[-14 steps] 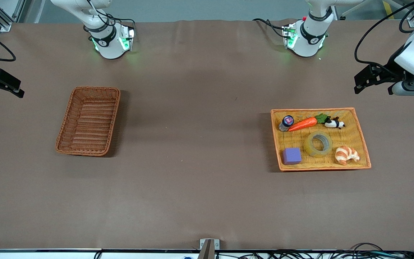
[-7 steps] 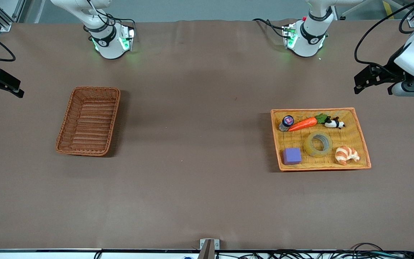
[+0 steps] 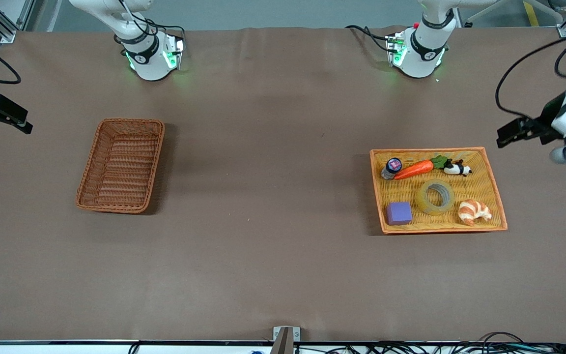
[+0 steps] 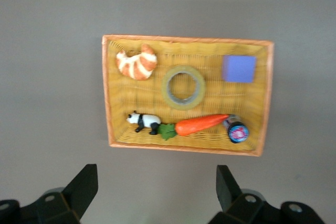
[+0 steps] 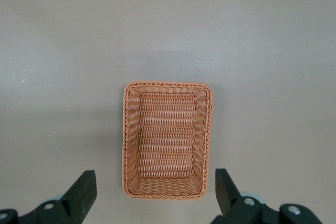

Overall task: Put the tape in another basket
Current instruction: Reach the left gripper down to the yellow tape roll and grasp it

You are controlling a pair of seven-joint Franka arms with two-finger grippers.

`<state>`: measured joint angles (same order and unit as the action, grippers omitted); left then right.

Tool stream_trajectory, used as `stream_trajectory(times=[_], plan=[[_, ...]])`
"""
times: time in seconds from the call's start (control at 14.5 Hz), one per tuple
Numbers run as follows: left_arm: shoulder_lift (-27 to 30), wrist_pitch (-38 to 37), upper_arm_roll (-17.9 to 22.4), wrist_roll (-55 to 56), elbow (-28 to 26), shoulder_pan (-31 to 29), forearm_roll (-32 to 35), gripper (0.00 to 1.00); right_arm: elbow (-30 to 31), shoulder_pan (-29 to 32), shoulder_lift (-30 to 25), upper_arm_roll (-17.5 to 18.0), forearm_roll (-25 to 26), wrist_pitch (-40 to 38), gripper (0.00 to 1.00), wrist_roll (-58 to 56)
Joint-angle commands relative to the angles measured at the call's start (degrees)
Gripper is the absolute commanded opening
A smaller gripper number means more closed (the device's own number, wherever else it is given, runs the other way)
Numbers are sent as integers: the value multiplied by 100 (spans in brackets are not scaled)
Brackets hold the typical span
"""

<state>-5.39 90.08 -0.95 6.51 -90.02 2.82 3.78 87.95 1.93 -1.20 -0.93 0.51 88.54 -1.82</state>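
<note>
The tape lies flat in the wide orange-yellow basket, toward the left arm's end of the table. It sits between a purple block and a croissant, which are slightly nearer to the front camera. Farther from the camera, in the same basket, lie a small jar, a carrot and a panda figure. The darker reddish-brown basket stands well apart, toward the right arm's end, with nothing in it. The left gripper hangs over the table just beside the wide basket, fingers spread wide, holding nothing. The right gripper waits high near the dark basket, also spread wide and holding nothing.
</note>
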Motion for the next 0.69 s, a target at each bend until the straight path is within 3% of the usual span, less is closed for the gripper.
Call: stream_trajectory(times=[0.0,0.34,0.62], plan=[[-733,-52,-36,69,222,113,272,100,-6,71,-29,22,-139,-3,100,-73],[-1692,386,-19,-44,21,69,272,100,-5,80,-29,22,-139,6,100,-82],[-2097,1449,8,60,-516,69,272,100,12,80,-20,22,-139,6,100,-82]])
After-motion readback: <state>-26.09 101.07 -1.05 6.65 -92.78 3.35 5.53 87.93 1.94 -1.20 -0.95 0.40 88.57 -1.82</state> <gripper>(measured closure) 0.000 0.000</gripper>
